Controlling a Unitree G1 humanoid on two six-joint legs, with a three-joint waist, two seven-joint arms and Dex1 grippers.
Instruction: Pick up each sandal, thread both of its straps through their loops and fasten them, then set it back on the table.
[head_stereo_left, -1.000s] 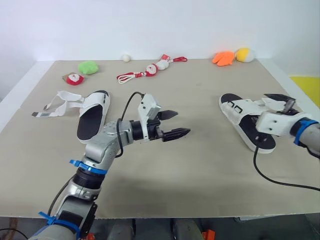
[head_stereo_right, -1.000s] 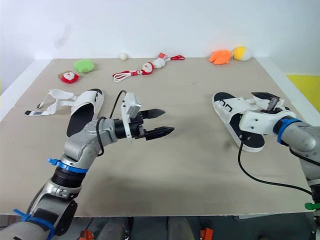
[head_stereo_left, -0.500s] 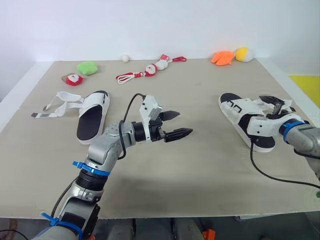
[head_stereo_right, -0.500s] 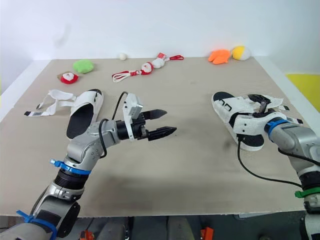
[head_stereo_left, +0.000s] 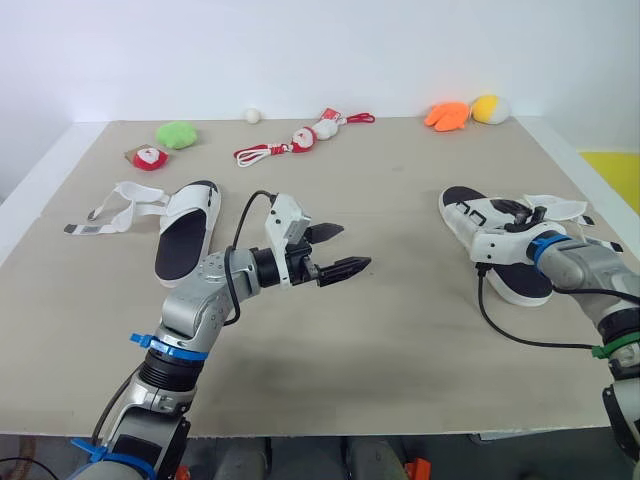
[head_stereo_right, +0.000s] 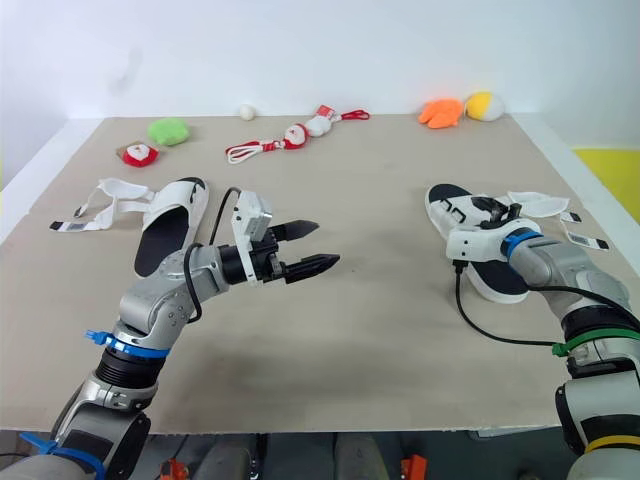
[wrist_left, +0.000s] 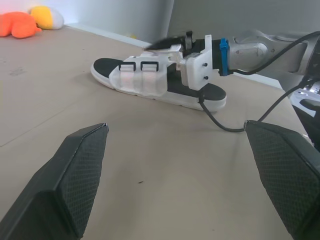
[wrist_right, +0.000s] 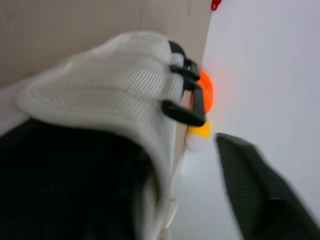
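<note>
Two sandals lie on the worktop (head_stereo_left: 400, 350): the left sandal (head_stereo_left: 185, 235) near the left edge, straps trailing loose, and the right sandal (head_stereo_left: 497, 250) near the right edge. With the arm bent, the left end effector (head_stereo_left: 355, 246) hovers mid-worktop, spread wide and holding nothing. The right end effector (head_stereo_left: 518, 212) rests at the right sandal's upper; whether it grips, I cannot tell.

left sandal (head_stereo_left: 183, 240): white, black insole
right sandal (head_stereo_left: 465, 218): white, black insole, black loops
table (head_stereo_left: 400, 340): beige
left gripper (head_stereo_left: 356, 245): black, cross-hatched pads
cable (head_stereo_left: 530, 337): black
left plush (head_stereo_left: 177, 134): green
Santa (head_stereo_left: 150, 158): red, white
cord (head_stereo_left: 255, 153): red, white
ball (head_stereo_left: 252, 116): white
right plush (head_stereo_left: 489, 108): yellow
plush beside it (head_stereo_left: 446, 115): orange
wall (head_stereo_left: 300, 50): white
</note>
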